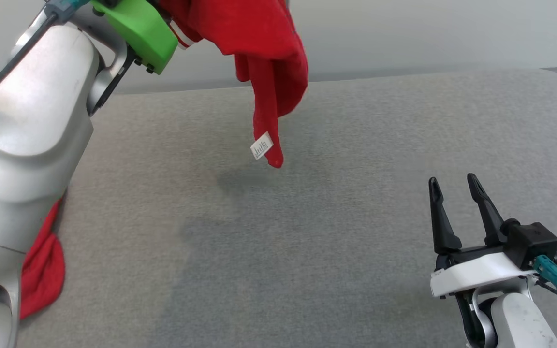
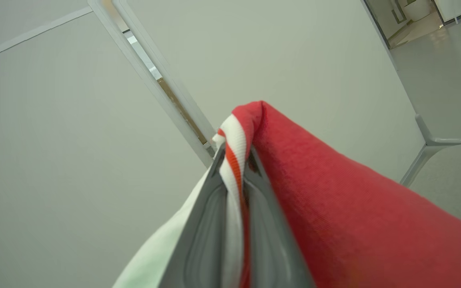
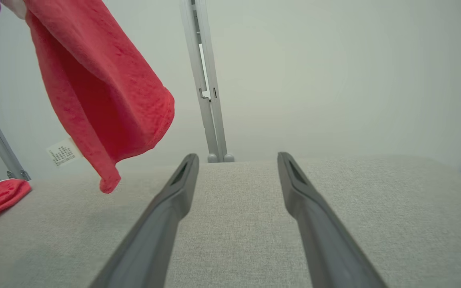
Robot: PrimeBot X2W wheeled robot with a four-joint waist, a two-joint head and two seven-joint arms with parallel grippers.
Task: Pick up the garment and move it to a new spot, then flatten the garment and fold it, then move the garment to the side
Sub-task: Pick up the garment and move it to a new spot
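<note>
Grey woven fabric covers the worktop (image 1: 307, 241), with a pale wall behind it and a slim metal post (image 3: 208, 100) rising at its far edge. The red garment (image 1: 259, 43) hangs in the air above the far left part of the worktop. It is bunched at the top and tapers down to a narrow tip that is clear of the surface, its shadow falling on the fabric below. A small white label (image 1: 262, 145) dangles beside that tip. The left tool (image 2: 235, 154) is raised high and clamped narrow on the garment's white-and-red striped trim (image 2: 234, 132), with the red cloth draping away over one finger (the trim sticks out just past the fingertips). A green cover (image 1: 138, 31) sits on that arm near the wrist. Another patch of red cloth (image 1: 41, 270) lies at the worktop's left edge, partly behind the pale left forearm (image 1: 27, 135); whether it joins the hanging part I cannot tell. The right tool (image 1: 453, 180) is low at the near right, fingers spread wide and empty, over bare worktop and well apart from the garment.
</note>
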